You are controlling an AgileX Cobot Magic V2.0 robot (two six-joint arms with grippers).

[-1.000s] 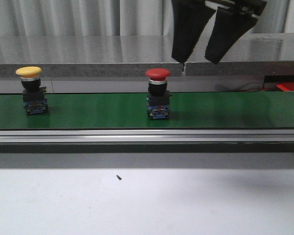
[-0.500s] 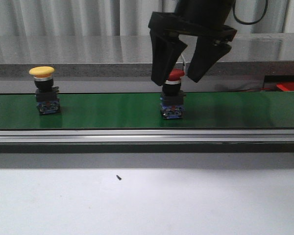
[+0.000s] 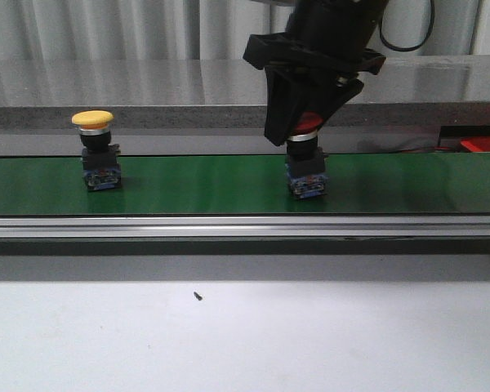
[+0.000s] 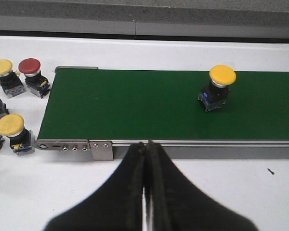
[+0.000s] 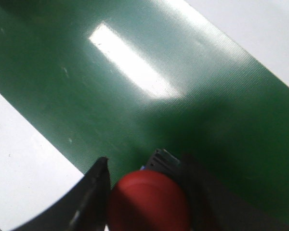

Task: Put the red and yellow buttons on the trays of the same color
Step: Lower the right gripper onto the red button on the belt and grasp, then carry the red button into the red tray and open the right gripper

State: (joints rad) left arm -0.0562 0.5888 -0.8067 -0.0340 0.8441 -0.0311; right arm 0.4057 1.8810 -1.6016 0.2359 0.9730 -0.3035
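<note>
While the yellow button [image 3: 93, 120] waits at left, the right tool [image 3: 304, 129] clamps the red button [image 3: 307, 124]; next, lifting it straight toward its tray. The left tool [image 4: 145, 159] sits pinched, holding nothing.

Two btns on belt [image 3: 188, 184]: one [image 3: 97, 151] left, other [image 3: 305, 163] right.

Conveyor belt [image 3: 188, 184]: plain dark green, no pattern, framed by a silver metal rail [image 3: 229, 226]; the table [image 3: 245, 335] below is white. Two buttons stand on the belt — a yellow-capped button [image 3: 93, 120] and a red-capped button [image 3: 309, 124], each with a black body over a blue base. Both grippers — right gripper [image 3: 300, 122], left gripper [image 4: 145, 159] — are black; further red and yellow spare buttons [image 4: 19, 77] lie on white.
</note>
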